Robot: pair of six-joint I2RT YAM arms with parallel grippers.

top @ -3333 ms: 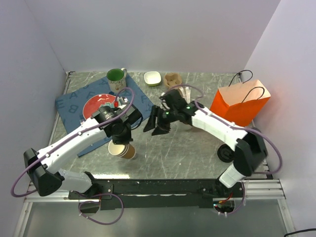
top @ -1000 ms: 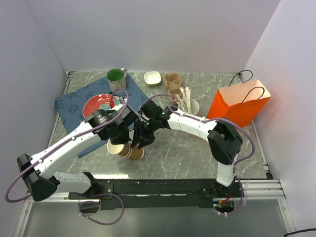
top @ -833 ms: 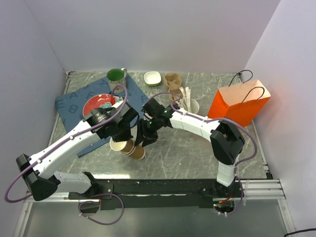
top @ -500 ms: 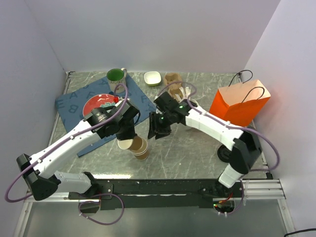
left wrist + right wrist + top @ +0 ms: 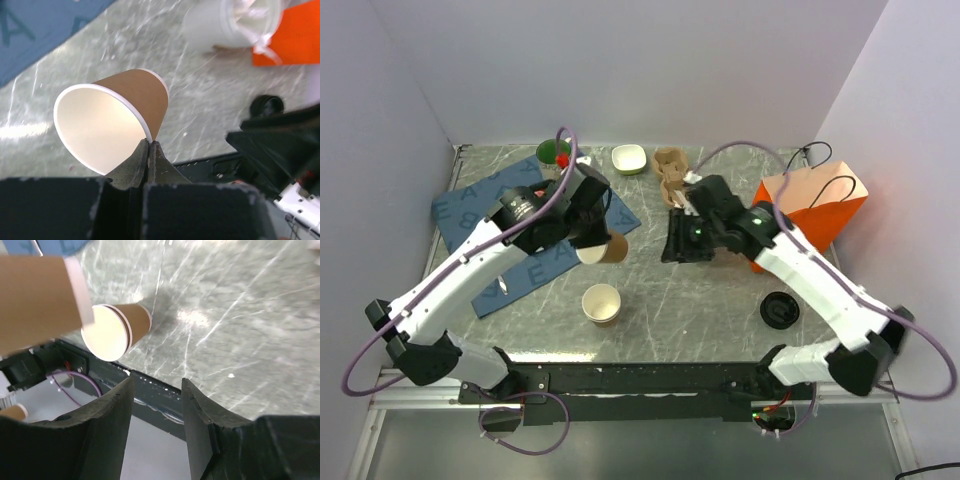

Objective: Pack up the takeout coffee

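The brown cup [image 5: 137, 92] is empty and lidless, tipped on its side in the air above the desk [image 5: 720, 300], its rim pinched between the closed fingers of the left hand [image 5: 588, 232]. Two nested tan cups [image 5: 601, 303], the top one empty, stand upright below it. A black lid [image 5: 780, 310] lies alone near the right arm, well apart from the cups. A white tub [image 5: 230, 22] holds stirrers; the orange bag [image 5: 810, 210] stands at the right, its contents unseen. The left arm reaches forward over the blue mat [image 5: 470, 205]. The right hand [image 5: 156, 382] hovers mid-desk, fingers apart, holding nothing.
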